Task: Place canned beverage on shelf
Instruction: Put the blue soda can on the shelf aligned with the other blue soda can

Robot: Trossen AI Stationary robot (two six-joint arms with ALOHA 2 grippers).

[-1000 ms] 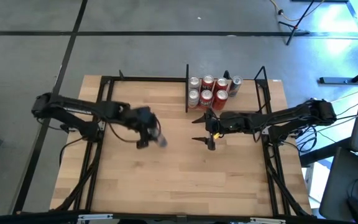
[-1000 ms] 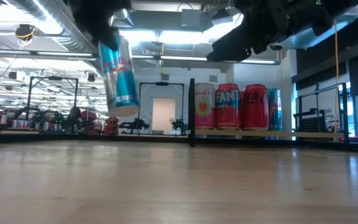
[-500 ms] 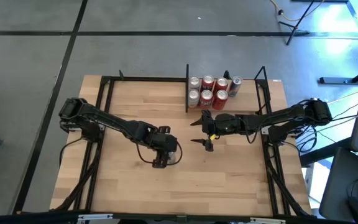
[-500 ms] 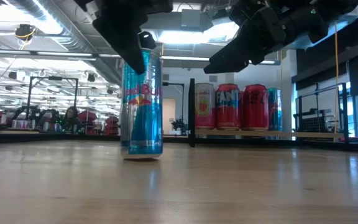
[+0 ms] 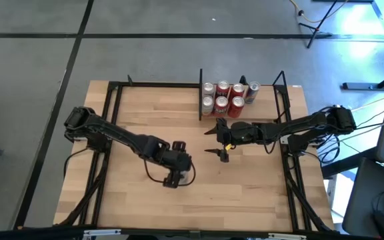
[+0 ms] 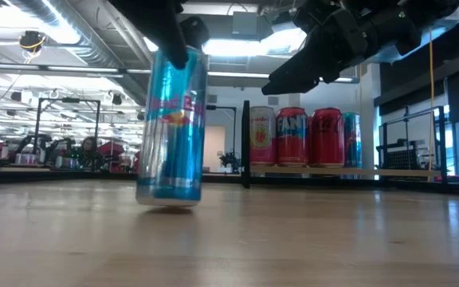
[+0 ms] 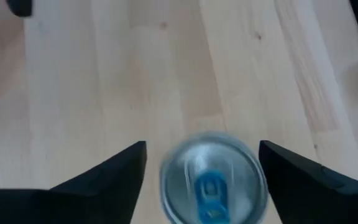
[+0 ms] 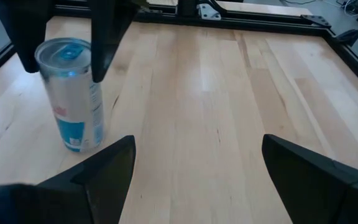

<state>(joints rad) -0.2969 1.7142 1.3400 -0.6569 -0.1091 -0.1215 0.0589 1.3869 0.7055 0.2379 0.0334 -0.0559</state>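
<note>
Jaws on the left gripper [image 7: 202,163] sit apart around the blue can [image 6: 171,127], which looks tilted on the surface [image 5: 139,200], well short of the shelf [image 5: 272,95]. Right gripper [image 5: 217,140] waits nearby, jaws apart too. Honestly that can could tip over if the left one pulls away crooked.

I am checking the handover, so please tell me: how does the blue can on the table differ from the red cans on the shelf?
The blue can is tall and slim; the red cans are shorter and wider. The blue can stands alone on the open table, between the fingers of the left gripper; the red cans sit grouped on the shelf, with no gripper around them. The red cans stand upright; the blue can is slightly tilted.
</note>
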